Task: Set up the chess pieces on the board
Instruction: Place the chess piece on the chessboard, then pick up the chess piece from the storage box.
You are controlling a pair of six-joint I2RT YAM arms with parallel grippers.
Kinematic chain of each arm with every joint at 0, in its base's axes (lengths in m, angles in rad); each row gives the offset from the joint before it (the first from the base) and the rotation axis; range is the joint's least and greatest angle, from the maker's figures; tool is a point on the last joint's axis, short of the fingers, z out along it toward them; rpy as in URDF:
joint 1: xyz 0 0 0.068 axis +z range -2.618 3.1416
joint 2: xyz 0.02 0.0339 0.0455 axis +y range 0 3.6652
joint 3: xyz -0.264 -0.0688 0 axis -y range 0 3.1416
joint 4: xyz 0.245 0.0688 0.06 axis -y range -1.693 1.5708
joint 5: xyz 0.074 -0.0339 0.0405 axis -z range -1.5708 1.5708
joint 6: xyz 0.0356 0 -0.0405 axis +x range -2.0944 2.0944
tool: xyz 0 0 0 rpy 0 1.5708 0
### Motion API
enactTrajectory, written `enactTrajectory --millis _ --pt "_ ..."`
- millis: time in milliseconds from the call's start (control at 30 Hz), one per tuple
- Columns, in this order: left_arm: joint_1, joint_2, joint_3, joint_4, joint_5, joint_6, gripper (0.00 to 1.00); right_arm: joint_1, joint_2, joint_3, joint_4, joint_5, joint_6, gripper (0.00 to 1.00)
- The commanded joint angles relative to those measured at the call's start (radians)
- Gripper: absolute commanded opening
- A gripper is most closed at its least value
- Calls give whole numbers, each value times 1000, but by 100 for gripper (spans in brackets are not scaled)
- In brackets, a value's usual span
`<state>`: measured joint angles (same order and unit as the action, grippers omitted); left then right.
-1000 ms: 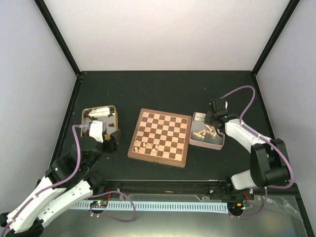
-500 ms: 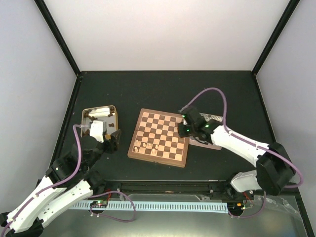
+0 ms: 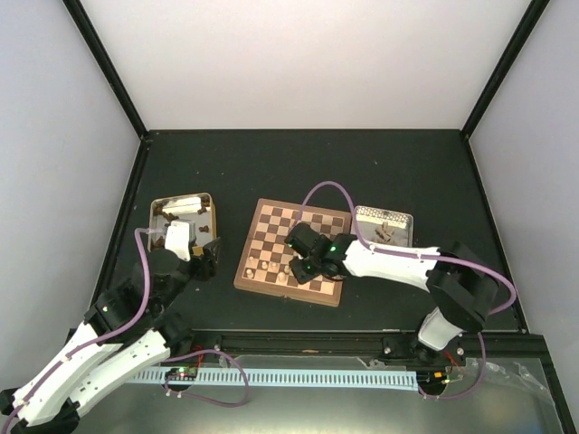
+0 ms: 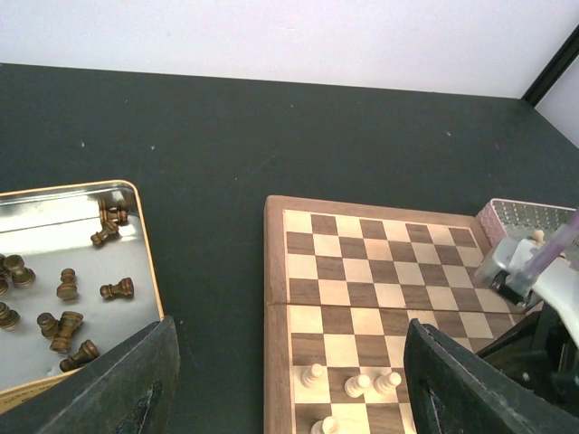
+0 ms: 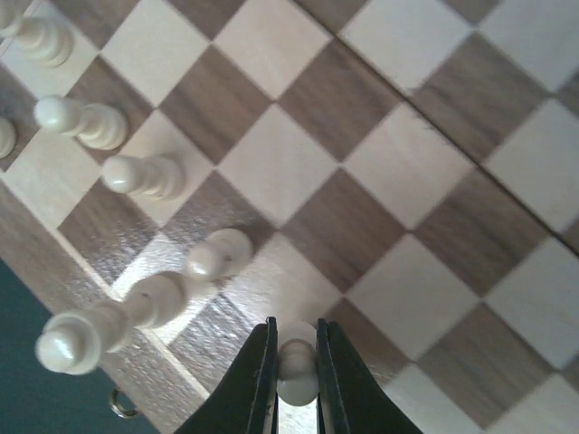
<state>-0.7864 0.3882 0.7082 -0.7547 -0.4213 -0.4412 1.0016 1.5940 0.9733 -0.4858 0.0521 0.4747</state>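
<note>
The board [image 3: 282, 221] lies mid-table. Several pale chess pieces [image 3: 265, 268] stand on its near-left squares; in the left wrist view they show as pawns [image 4: 357, 384]. My right gripper [image 3: 297, 265] hangs low over the board's near edge, shut on a pale piece [image 5: 297, 375] pinched between its fingertips [image 5: 296, 362]. Just left of it stand more pale pieces [image 5: 140, 174]. My left gripper [image 3: 204, 258] is open with nothing in it, between the left tin and the board [image 4: 380, 262]. Its open jaws [image 4: 289, 398] frame the board's left border.
A metal tin [image 3: 210, 201] left of the board holds several dark pieces [image 4: 68, 321] lying loose. A second tin [image 3: 384, 215] right of the board holds pale pieces. The right arm [image 3: 389, 262] stretches across the board's near right corner.
My right arm has swung from the right tin leftward across the board to its near-middle squares, carrying a pale piece. The left arm has not moved.
</note>
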Motion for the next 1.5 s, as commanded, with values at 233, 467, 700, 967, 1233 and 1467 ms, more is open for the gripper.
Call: enactTrajectory --millis 233,467,700,967,1233,1467 --pt "4 7 -2 -2 5 12 70 93 114 90 -63 155 -2 10" --pt "4 9 -2 -3 4 12 70 95 141 106 -63 183 -4 13" --pt "4 9 -2 -4 3 12 70 95 149 117 -82 181 2 19" --pt "4 4 -4 -6 2 6 70 94 20 126 -109 158 20 37" --pt "4 6 -4 -8 1 4 70 20 -151 77 -99 232 46 38" --pt "4 7 -3 -8 0 6 70 -227 -334 -45 -111 362 113 41"
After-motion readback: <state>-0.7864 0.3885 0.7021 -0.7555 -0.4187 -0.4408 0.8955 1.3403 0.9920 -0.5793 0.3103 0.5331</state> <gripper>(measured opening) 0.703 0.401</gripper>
